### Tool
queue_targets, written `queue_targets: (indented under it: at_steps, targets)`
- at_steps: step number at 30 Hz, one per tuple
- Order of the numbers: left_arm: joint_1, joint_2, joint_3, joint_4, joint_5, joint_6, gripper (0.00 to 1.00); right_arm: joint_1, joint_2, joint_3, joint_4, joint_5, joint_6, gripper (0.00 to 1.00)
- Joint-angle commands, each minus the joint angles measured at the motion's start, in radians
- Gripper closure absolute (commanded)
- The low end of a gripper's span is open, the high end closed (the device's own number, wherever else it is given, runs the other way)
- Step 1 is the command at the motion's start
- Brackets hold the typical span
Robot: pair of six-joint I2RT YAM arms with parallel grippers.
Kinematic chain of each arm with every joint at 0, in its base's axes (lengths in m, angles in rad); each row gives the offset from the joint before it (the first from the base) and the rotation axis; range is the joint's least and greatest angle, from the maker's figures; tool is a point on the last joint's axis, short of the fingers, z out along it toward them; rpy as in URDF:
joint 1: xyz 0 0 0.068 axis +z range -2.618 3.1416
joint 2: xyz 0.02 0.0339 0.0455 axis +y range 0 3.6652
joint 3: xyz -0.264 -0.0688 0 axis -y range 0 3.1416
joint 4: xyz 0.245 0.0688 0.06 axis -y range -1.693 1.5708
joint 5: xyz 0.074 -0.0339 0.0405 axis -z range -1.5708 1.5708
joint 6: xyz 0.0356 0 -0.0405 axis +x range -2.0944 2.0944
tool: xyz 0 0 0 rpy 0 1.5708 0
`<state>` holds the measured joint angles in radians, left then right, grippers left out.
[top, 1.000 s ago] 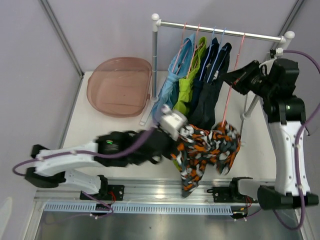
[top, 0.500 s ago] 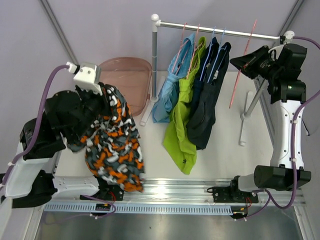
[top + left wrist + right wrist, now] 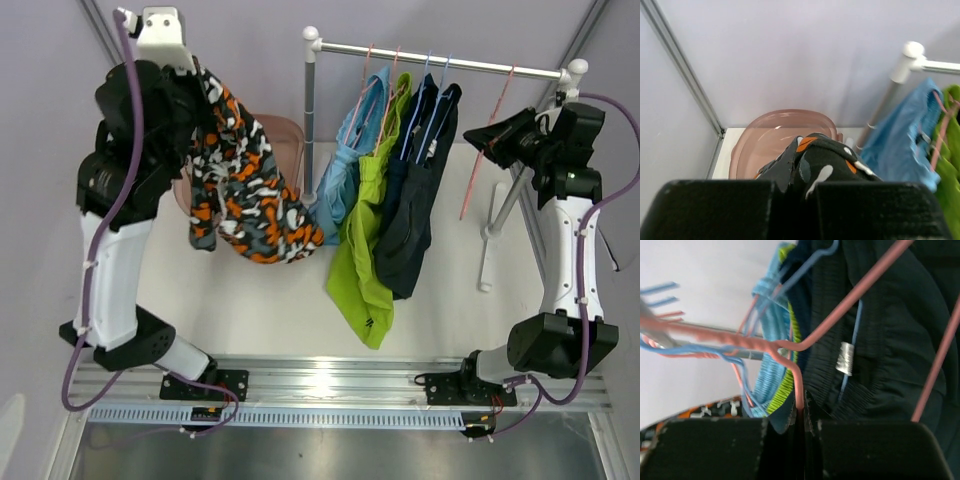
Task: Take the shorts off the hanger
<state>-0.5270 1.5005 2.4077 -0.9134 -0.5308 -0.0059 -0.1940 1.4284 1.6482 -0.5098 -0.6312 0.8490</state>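
Upper left of frame, above translucent pink plastic tub (image 3: 760, 140): left pincer (image 3: 197, 82) clamped on orange-black-white blotched fabric shorts (image 3: 245, 185), swung up from centre | right pincer (image 3: 492, 136) pinching bare pink wire hanger (image 3: 474, 180) | blue, green, navy shorts (image 3: 385, 190) remain hung.

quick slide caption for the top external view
Left gripper holds the patterned shorts high by the pink tub; right gripper pinches a bare pink hanger at the rack.

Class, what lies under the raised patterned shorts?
A translucent pink plastic basin. The orange-black-white fabric shorts cover most of it from above; only part of its rim shows.
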Motion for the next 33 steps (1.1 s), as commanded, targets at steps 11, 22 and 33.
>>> queue_targets:
  at_steps: [11,22,33]
  targets:
    - [0.216,0.197,0.111,0.489,0.104,0.013,1.0,-0.009,-0.141,-0.198,0.025,-0.036,-0.091,0.09]
    - [0.32,0.509,0.087,0.636,0.055,0.044,1.0,-0.007,-0.241,-0.301,0.033,-0.019,-0.11,0.04]
    - [0.328,0.675,0.051,0.368,0.077,-0.094,0.01,-0.005,-0.385,-0.208,-0.044,-0.009,-0.1,0.02]
